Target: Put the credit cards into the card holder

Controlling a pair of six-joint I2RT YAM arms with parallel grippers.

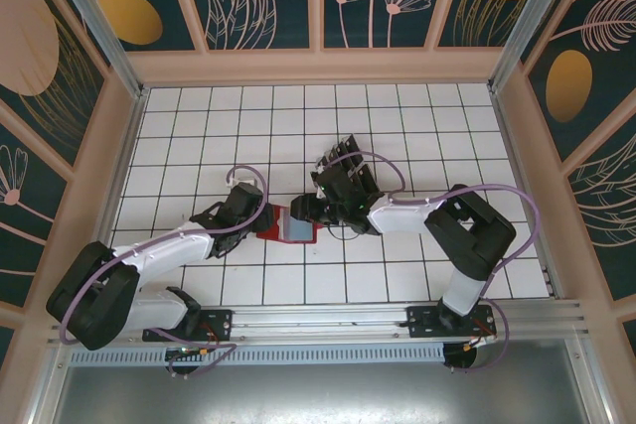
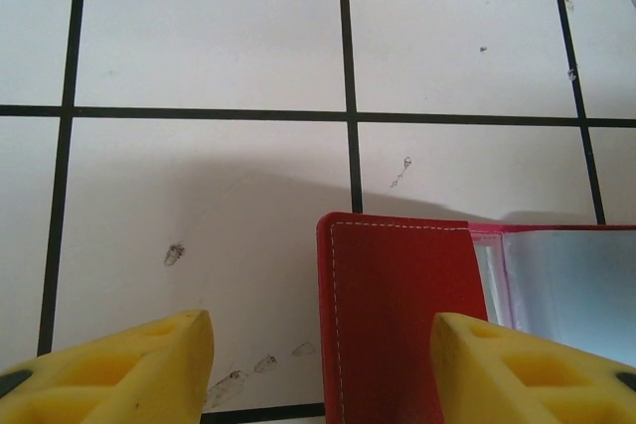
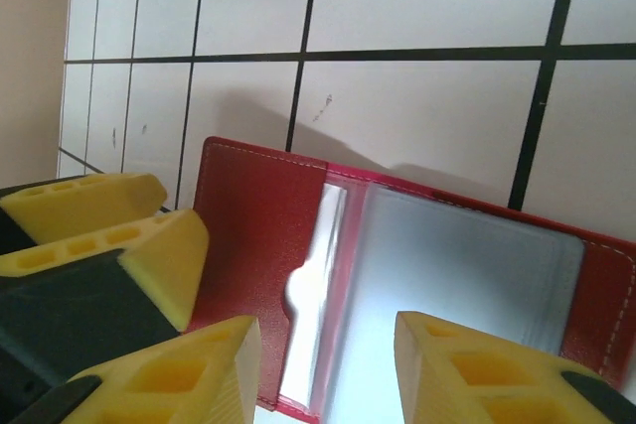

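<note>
My left gripper (image 2: pixel 320 369), jaws apart, straddles the edge of the open wallet (image 3: pixel 258 235); my right gripper (image 3: pixel 326 369), jaws apart, is above it.

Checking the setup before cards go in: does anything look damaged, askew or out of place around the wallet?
Nothing serious. The red wallet lies open and flat, square to the grid lines, with no damage showing. Only a few small dark scuffs mark the white table beside it.
</note>
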